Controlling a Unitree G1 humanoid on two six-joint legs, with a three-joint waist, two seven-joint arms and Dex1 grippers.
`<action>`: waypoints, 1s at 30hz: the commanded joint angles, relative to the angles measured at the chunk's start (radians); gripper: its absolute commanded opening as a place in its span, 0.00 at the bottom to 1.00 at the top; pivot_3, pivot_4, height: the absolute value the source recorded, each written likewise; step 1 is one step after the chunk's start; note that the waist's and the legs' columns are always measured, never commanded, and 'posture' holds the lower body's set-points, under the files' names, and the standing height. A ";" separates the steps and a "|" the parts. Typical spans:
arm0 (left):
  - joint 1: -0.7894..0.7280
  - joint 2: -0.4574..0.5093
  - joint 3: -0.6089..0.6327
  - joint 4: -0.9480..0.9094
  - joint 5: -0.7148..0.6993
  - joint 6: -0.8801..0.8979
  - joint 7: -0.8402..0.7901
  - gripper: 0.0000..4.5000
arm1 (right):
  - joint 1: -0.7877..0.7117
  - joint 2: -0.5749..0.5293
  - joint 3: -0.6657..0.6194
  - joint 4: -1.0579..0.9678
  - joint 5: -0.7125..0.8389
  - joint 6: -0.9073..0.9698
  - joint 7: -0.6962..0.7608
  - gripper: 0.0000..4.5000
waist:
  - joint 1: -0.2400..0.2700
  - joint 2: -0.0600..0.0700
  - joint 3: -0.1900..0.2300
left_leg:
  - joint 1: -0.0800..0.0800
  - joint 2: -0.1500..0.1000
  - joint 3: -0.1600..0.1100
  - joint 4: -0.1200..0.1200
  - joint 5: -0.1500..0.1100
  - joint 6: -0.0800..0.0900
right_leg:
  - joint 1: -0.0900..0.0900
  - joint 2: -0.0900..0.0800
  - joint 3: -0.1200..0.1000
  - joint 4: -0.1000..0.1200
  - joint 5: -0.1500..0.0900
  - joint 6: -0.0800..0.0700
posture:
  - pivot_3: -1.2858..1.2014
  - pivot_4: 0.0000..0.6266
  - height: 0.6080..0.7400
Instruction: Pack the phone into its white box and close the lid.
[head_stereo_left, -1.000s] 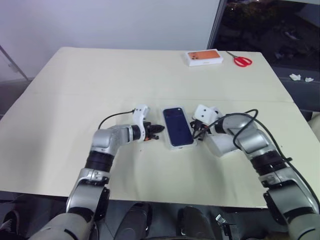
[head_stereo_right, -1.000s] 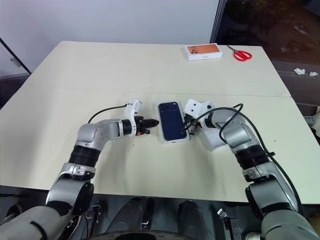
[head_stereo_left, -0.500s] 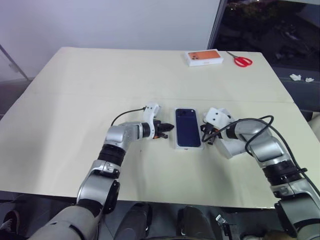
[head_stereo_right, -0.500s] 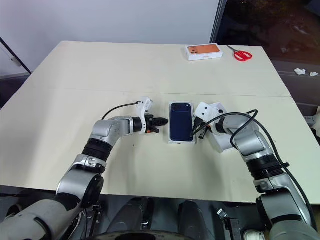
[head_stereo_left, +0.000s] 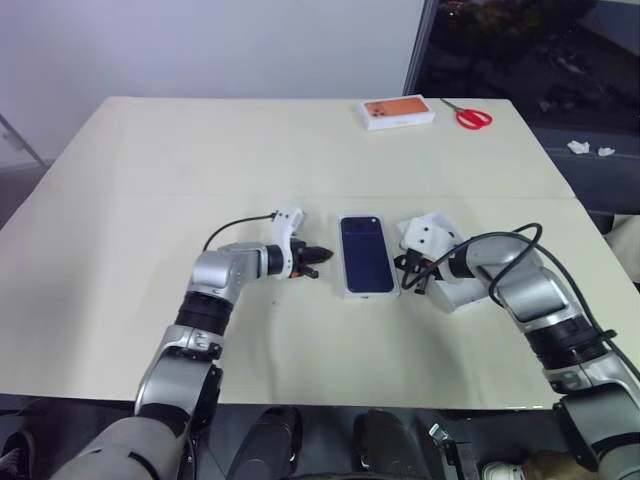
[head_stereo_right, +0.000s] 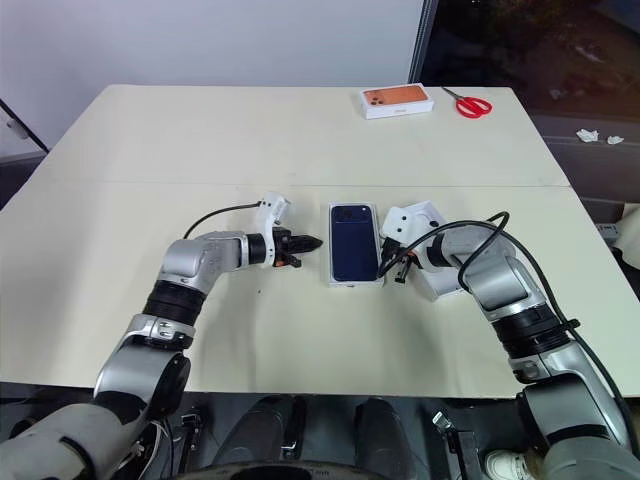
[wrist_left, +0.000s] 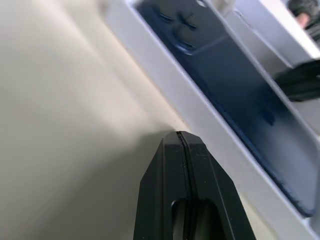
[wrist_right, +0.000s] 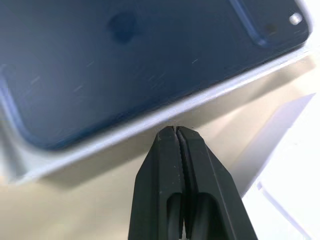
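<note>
At table centre I see the glossy navy phone (head_stereo_right: 354, 242) lying back-up inside the shallow white box (head_stereo_right: 356, 282), its camera cluster at the far end. My left gripper (head_stereo_right: 316, 243) sits just left of the box, fingers pressed together and empty. My right gripper (head_stereo_right: 386, 268) sits just right of it, likewise closed on nothing. The left wrist view adds the box's matte cardboard wall (wrist_left: 200, 120); the head views add an orange-topped box (head_stereo_right: 396, 100) and scissors (head_stereo_right: 466, 101) far off.

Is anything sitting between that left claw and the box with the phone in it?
Nothing visible. Only bare table separates the shut left gripper from the near wall of the white box, where the phone lies.
</note>
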 joint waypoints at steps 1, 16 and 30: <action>0.020 0.028 0.021 -0.042 -0.001 -0.012 0.005 0.00 | -0.014 -0.023 -0.011 -0.032 0.010 0.013 0.019 0.02 | -0.001 0.000 0.000 | 0.000 0.000 0.000 0.000 0.000 0.000 | 0.000 0.000 0.000 0.000 0.000 0.000 | 0.52 0.24 1.00; 0.254 0.273 0.149 -0.409 -0.124 -0.149 -0.184 1.00 | -0.094 -0.136 -0.095 -0.278 0.171 0.593 -0.031 0.98 | 0.005 0.003 0.003 | -0.003 0.001 -0.001 0.000 -0.001 0.002 | -0.003 -0.001 0.001 0.000 0.000 -0.001 | 0.52 0.24 1.00; 0.475 0.371 0.197 -0.537 -0.179 -0.384 -0.336 1.00 | -0.157 -0.049 -0.148 -0.336 0.332 1.085 -0.299 0.98 | 0.005 0.005 0.004 | -0.016 0.001 -0.001 0.001 -0.001 0.002 | -0.016 -0.002 0.001 0.001 0.000 -0.001 | 0.52 0.24 1.00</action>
